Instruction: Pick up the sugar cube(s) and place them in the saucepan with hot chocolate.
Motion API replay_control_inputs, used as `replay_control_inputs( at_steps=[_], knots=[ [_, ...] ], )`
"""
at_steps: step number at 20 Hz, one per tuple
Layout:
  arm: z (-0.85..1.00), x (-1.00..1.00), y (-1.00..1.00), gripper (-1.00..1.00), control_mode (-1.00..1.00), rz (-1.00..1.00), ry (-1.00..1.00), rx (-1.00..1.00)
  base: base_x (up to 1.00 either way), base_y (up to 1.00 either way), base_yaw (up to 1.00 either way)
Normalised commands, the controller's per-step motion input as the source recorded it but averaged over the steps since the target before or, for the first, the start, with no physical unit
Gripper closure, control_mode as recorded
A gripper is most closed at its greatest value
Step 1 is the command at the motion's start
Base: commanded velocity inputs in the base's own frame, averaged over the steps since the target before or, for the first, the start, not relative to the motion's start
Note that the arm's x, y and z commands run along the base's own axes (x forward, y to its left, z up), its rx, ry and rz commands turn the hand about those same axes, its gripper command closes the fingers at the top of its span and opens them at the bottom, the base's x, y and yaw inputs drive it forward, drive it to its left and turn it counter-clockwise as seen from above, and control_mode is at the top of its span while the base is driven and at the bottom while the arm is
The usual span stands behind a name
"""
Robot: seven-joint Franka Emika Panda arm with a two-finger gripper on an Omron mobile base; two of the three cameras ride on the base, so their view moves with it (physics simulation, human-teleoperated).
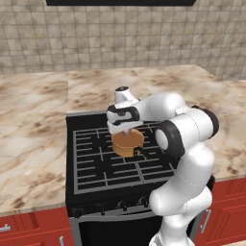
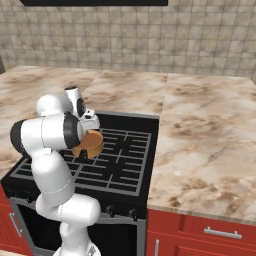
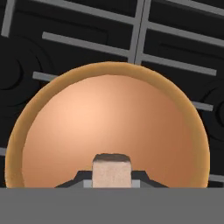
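Hand: the white arm's two-finger hand (image 3: 112,181) sits directly above the pot, pointing down; in the hand view its dark tips are clenched on a small pale beige sugar cube (image 3: 112,171) pinched between them.
Sugar cube: held in the air, not yet in the drink — it hangs over the near part of the brown surface, inside the rim's outline as that view shows it.
Saucepan: the small round orange-tan saucepan (image 1: 128,142) with a flat brown hot-chocolate surface stands on the grate, upright, near the middle of the hob.
Stove: the black gas stove with grey iron grates (image 2: 125,160) carries the pot; no other cookware is seen on it.
Worktop: the beige-brown marbled stone worktop (image 2: 210,130) flanks the stove on both sides; no further cube can be made out on it.
Wall: the tan tiled backsplash (image 1: 120,38) closes the scene behind.
Progress: pick-up judged complete and carry judged complete — release over the pot is outstanding.
Remaining: open the hand so the cube drops in; whether more cubes await cannot be told.
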Motion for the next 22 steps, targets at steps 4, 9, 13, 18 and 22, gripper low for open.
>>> replay_control_inputs(
  at_steps=[4, 9, 13, 18, 22],
  knots=[
    [-0.55, 0.34, 0.00, 1.00, -1.00, -0.02, 0.00, 0.00, 0.00, 0.00, 0.00],
    [-0.22, 0.08, 0.00, 1.00, -1.00, 0.00, 0.00, 0.00, 0.00, 0.00, 0.00],
    [-0.07, 0.02, 0.00, 1.00, -1.00, 0.00, 0.00, 0.00, 0.00, 0.00, 0.00],
    [0.00, 0.00, 0.00, -1.00, -1.00, 0.00, 0.00, 0.00, 0.00, 0.00, 0.00],
    [0.00, 0.00, 0.00, -1.00, -1.00, 0.00, 0.00, 0.00, 0.00, 0.00, 0.00]
  ],
)
